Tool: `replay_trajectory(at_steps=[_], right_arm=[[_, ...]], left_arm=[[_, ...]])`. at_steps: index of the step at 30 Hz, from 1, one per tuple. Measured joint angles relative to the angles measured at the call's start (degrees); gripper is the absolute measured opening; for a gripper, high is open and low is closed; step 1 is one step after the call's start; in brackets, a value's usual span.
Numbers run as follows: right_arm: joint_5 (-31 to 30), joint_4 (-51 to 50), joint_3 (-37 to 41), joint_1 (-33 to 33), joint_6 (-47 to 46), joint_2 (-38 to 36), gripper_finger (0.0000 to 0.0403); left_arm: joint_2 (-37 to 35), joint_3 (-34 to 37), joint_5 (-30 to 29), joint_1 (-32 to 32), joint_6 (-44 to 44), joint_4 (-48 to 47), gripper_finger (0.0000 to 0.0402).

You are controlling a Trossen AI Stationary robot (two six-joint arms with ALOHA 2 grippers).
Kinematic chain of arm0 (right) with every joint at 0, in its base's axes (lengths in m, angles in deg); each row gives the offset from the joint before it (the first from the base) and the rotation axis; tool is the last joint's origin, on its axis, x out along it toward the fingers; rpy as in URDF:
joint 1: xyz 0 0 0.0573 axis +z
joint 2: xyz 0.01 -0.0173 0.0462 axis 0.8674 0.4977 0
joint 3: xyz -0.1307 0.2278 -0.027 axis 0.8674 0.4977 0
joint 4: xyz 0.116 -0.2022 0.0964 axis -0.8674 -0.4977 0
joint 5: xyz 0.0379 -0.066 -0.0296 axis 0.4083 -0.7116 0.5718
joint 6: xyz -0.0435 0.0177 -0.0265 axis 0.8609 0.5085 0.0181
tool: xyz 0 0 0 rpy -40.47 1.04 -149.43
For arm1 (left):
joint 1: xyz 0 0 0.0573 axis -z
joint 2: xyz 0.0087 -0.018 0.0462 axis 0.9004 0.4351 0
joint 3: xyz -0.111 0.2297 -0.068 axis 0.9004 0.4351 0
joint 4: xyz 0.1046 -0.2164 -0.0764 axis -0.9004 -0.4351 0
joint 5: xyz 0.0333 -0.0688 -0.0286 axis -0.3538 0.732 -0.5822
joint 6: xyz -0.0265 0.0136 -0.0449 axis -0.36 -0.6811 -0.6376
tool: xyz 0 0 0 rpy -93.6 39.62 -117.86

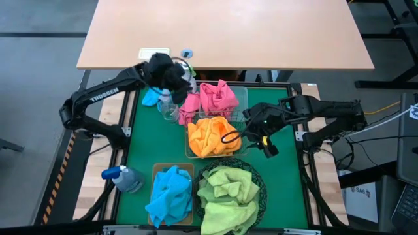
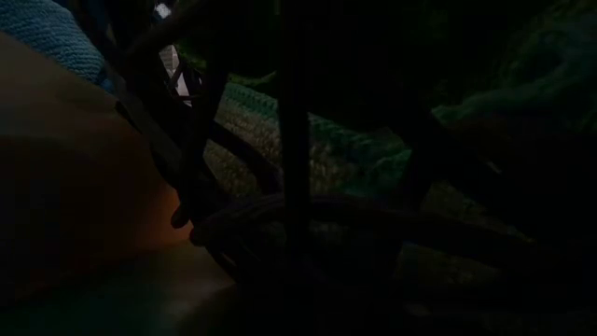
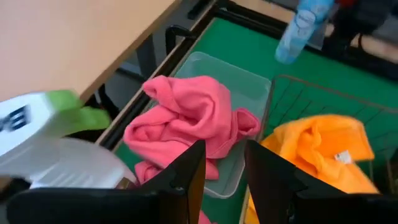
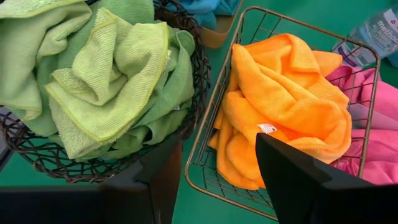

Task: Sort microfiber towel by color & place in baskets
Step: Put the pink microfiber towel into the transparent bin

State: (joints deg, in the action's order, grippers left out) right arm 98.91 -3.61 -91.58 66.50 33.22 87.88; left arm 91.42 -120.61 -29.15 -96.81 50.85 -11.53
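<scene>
Pink towels [image 1: 219, 98] fill a clear basket [image 3: 249, 81], and one of them drapes over its rim [image 3: 143, 171]. An orange towel [image 4: 280, 93] lies in a wire basket [image 4: 205, 134]. Green towels [image 4: 112, 68] are heaped in the round black mesh basket [image 4: 199, 68]. A blue towel [image 1: 171, 196] sits in the tan bin [image 1: 157, 171]. My left gripper [image 3: 225, 146] hovers open over the pink towels, at the clear basket's left end. My right gripper [image 4: 217, 140] hangs open above the gap between the wire and mesh baskets.
A white spray bottle with a green trigger [image 3: 37, 124] stands close beside my left gripper. A clear bottle [image 1: 168, 104] stands left of the pink towels, and a blue spray bottle [image 1: 124, 177] left of the tan bin. Another blue towel [image 1: 151, 96] lies under the left arm. A wooden table [image 1: 228, 32] lies beyond.
</scene>
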Motion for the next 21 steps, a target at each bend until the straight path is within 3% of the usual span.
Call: replay_trajectory(at_steps=[5, 10, 21], right_arm=[[0.0, 0.1, 0.0, 0.0, 0.0, 0.0, 0.0205], [0.0, 0.6, 0.0, 0.0, 0.0, 0.0, 0.0205], [0.0, 0.4, 0.0, 0.0, 0.0, 0.0, 0.0205]], left_arm=[[0.4, 0.0, -7.0, 6.6, 2.1, -0.2, 0.0107], [3.9, 0.0, -8.2, 10.1, 2.2, -1.0, 0.0107], [15.1, 0.0, -10.8, 7.4, -0.2, -0.7, 0.0107]])
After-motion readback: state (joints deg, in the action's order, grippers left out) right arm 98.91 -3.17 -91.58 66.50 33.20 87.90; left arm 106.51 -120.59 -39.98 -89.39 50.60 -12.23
